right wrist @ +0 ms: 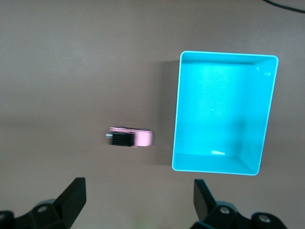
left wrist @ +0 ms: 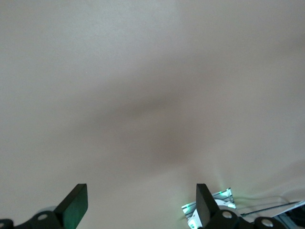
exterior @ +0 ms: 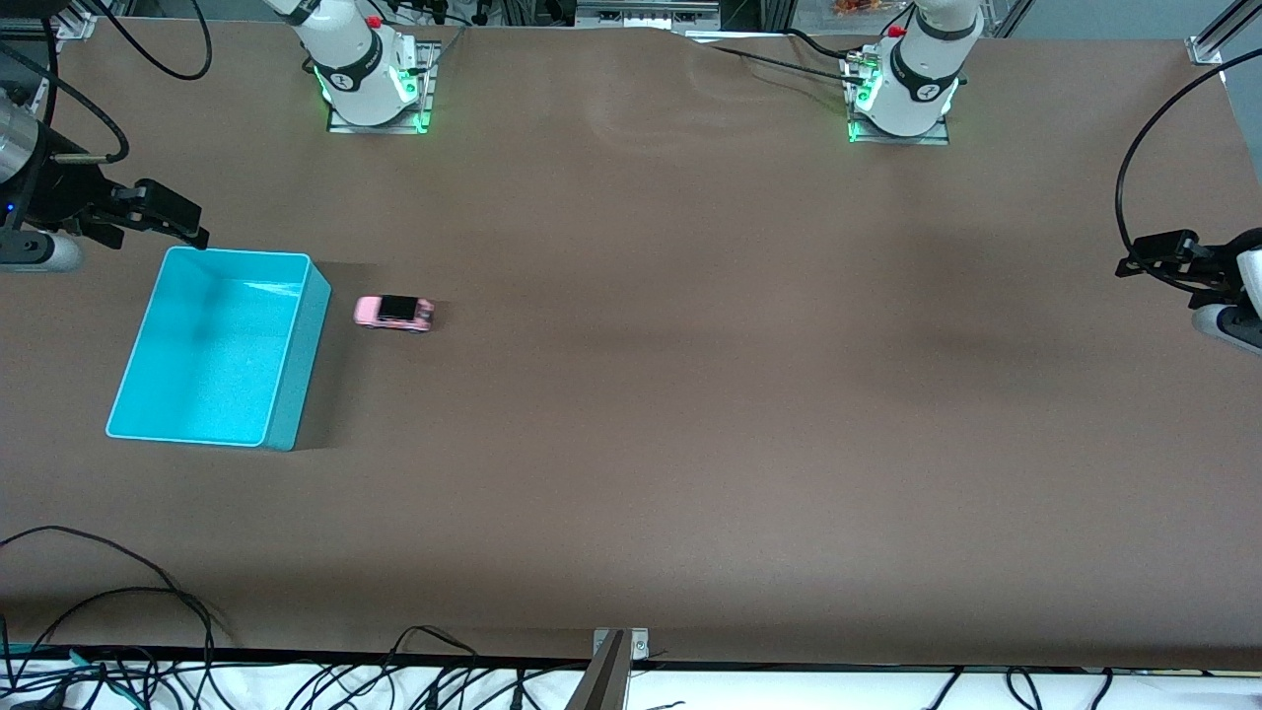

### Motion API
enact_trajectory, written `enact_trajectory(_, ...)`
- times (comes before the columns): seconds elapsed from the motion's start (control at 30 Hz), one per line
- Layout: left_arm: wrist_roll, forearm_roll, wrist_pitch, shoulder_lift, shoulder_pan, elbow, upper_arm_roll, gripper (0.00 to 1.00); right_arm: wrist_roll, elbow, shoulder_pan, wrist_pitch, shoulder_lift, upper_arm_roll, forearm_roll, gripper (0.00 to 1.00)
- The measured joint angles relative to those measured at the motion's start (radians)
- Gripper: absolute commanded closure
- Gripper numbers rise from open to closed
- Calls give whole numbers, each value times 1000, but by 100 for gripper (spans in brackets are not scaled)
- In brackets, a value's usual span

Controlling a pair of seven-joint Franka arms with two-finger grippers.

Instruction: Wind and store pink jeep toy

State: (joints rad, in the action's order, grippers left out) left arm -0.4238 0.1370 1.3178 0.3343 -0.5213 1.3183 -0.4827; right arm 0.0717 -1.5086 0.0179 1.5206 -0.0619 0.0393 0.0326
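Front view cuts off both grippers at its edges, so you read their wide-spread fingers from the wrist views: right gripper (right wrist: 138,202), left gripper (left wrist: 140,205). Your pink jeep toy (exterior: 393,313) sits on the table (exterior: 690,394) just beside the turquoise bin (exterior: 296,394), toward the right arm's end, apart from both waiting grippers.

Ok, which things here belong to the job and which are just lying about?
Job:
- pink jeep toy, on the table beside the bin
- turquoise bin, empty, toward the right arm's end

Lying about:
- loose cables along the table edge nearest the front camera
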Motion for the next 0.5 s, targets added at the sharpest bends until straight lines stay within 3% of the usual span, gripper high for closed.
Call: enact_trajectory(0.5,41,0,0,-4,0,-39,-30,0,0,0,0,0,0,0,0,0)
